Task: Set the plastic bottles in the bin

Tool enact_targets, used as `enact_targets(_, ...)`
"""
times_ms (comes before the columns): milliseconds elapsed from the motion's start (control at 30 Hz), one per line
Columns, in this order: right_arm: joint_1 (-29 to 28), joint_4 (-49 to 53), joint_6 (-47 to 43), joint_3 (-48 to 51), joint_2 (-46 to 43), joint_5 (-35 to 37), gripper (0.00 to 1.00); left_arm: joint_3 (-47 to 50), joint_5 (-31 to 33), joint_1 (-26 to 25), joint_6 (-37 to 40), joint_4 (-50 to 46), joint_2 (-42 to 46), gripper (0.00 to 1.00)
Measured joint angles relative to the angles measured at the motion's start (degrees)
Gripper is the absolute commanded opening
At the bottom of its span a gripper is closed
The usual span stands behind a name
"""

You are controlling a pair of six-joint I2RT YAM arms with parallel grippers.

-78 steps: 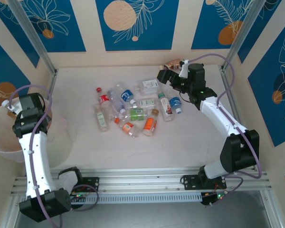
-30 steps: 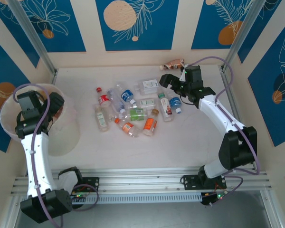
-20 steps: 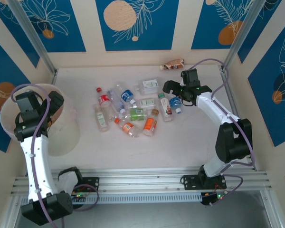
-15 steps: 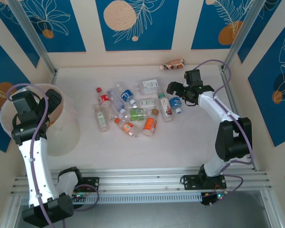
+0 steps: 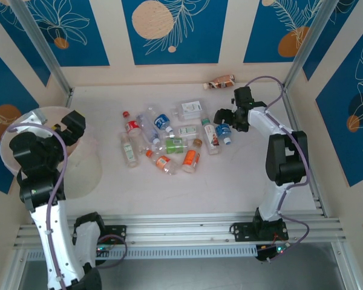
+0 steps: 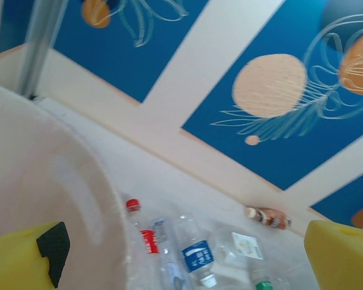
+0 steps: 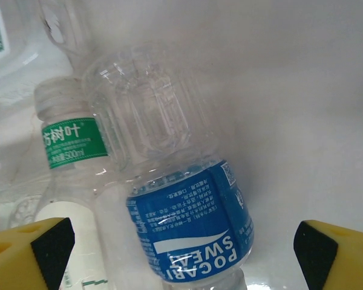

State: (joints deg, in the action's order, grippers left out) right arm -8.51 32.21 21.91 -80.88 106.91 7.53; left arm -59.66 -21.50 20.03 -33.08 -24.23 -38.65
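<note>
The right claw (image 7: 183,248), spread wide, straddles a blue-labelled bottle (image 7: 190,220) at the right edge of the plastic bottles (image 5: 175,144) on the desk (image 5: 242,175), seemingly poised to pinch it, while the left claw (image 6: 181,260) hangs spread and empty over the bin (image 5: 85,175), left.

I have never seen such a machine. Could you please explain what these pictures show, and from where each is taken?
These are two robot arms bolted at a table's near edge. One picture comes from a camera above; the other two come from cameras on the wrists, so the yellow blocks there are each tool's own fingers. On the table lies a pile of small plastic bottles, with one more bottle near the back wall. The left tool is open and empty over the pale bin. The right tool is open, low over a blue-label bottle, holding nothing.
</note>
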Motion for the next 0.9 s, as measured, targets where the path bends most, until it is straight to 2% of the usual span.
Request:
enact_targets(100, -0.28, 2.01, -0.44, -1.90, 2.05, 0.26, 0.94, 0.52, -4.74, 0.00, -0.52, 4.02, 0.46, 1.00)
enact_targets(167, -0.48, 3.48, -0.94, -4.76, 4.35, 0.63, 0.85, 0.68, -8.59, -0.02, -1.22, 7.13, 0.09, 1.00)
enact_targets(200, -0.55, 3.87, -1.09, -6.38, 5.70, 0.74, 0.84, 0.85, -10.51, -0.04, -1.57, 8.68, -0.17, 1.00)
enact_targets(400, -1.07, 7.78, -2.19, -17.57, 14.38, 0.87, 0.85, 2.93, -16.46, -2.19, -3.48, 14.14, -1.36, 1.00)
enact_targets(533, -1.57, 10.67, -2.93, -23.28, 18.99, 1.31, 0.85, 3.26, -16.52, -6.69, -3.89, 15.41, -2.62, 1.00)
enact_targets(700, -2.01, 13.84, -3.15, -28.24, 22.95, 2.71, 0.79, 2.91, -13.70, -16.06, -1.25, 14.99, -5.49, 1.00)
enact_targets(833, -2.10, 15.23, -3.13, -30.62, 25.00, 3.93, 0.78, 2.49, -11.28, -21.59, 0.85, 14.82, -8.39, 1.00)
enact_targets(900, -2.12, 15.67, -3.13, -30.67, 25.33, 4.20, 0.72, 2.51, -10.27, -23.26, 1.62, 14.84, -9.46, 1.00)
